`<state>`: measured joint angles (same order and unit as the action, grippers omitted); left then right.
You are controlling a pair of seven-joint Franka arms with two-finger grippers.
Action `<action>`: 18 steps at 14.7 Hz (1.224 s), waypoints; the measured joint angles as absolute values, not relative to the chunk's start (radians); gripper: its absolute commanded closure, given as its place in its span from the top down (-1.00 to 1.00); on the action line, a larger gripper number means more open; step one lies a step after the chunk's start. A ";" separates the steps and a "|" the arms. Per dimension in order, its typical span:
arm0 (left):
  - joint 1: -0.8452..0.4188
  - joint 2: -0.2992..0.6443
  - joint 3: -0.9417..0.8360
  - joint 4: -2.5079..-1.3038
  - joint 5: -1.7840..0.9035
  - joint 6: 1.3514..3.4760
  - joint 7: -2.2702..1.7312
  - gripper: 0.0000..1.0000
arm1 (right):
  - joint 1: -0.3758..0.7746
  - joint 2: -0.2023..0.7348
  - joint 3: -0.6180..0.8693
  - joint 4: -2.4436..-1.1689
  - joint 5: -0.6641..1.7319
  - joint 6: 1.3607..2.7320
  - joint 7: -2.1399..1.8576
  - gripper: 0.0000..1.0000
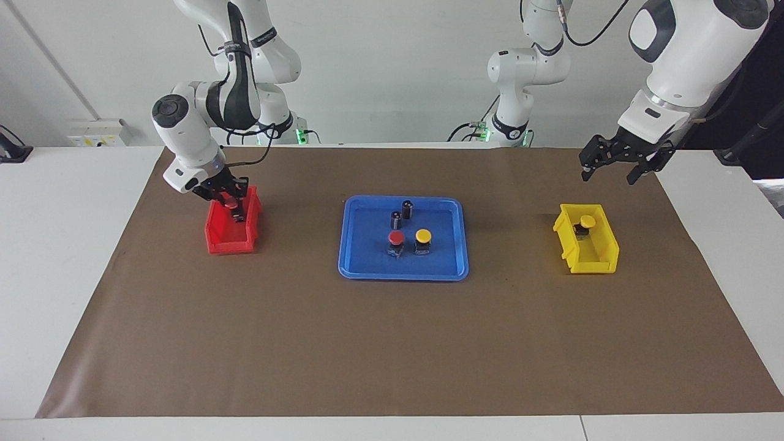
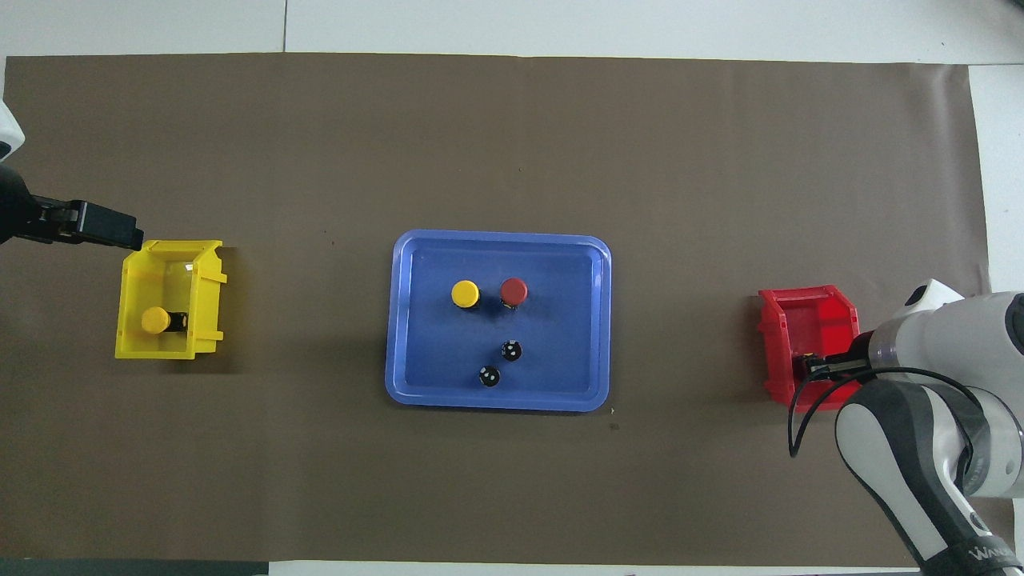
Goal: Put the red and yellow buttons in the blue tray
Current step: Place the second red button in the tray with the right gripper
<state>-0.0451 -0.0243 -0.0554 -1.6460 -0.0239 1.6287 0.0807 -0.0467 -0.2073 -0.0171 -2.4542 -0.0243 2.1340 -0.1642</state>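
The blue tray point(image 1: 349, 269) point(image 2: 400, 384) holds one red button point(image 1: 396, 240) point(image 2: 513, 291) and one yellow button point(image 1: 422, 237) point(image 2: 465, 294) side by side. A second yellow button point(image 1: 586, 223) point(image 2: 156, 320) stands in the yellow bin point(image 1: 588, 257) point(image 2: 132, 348). My right gripper point(image 1: 228, 202) point(image 2: 810, 364) reaches down into the red bin point(image 1: 229, 245) point(image 2: 808, 308) and is shut on the second red button point(image 1: 230, 200), which my arm hides in the overhead view. My left gripper point(image 1: 608, 177) point(image 2: 96, 226) is open and empty, raised over the mat beside the yellow bin.
Two dark capless cylinders point(image 1: 407, 208) point(image 2: 511, 350) stand in the tray, nearer to the robots than the buttons. The brown mat point(image 1: 392, 343) covers most of the white table. The bins stand at either end of the mat.
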 measured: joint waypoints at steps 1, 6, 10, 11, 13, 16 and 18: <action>-0.045 -0.024 -0.056 -1.645 -0.024 1.629 0.081 1.00 | -0.039 -0.203 -0.013 -2.399 -0.024 2.075 -0.164 -0.72; -0.045 -0.024 -0.057 -1.645 -0.024 1.626 0.081 1.00 | -0.034 -0.128 0.124 -2.052 -0.019 1.834 -0.038 -0.72; -0.044 -0.025 -0.056 -1.645 -0.024 1.622 0.081 1.00 | -0.025 -0.013 0.349 -1.933 0.026 1.915 0.313 -0.72; -0.044 -0.025 -0.055 -1.645 -0.024 1.622 0.081 1.00 | -0.017 0.017 0.385 -1.923 0.028 1.959 0.382 -0.72; -0.043 -0.025 -0.055 -1.646 -0.024 1.622 0.081 1.00 | 0.035 0.077 0.413 -1.917 0.027 2.052 0.490 -0.72; -0.040 -0.025 -0.055 -1.646 -0.024 1.622 0.081 1.00 | 0.121 0.161 0.415 -1.915 -0.006 2.146 0.596 -0.71; -0.037 -0.025 -0.055 -1.646 -0.024 1.622 0.081 1.00 | 0.138 0.198 0.415 -1.915 -0.030 2.169 0.619 -0.71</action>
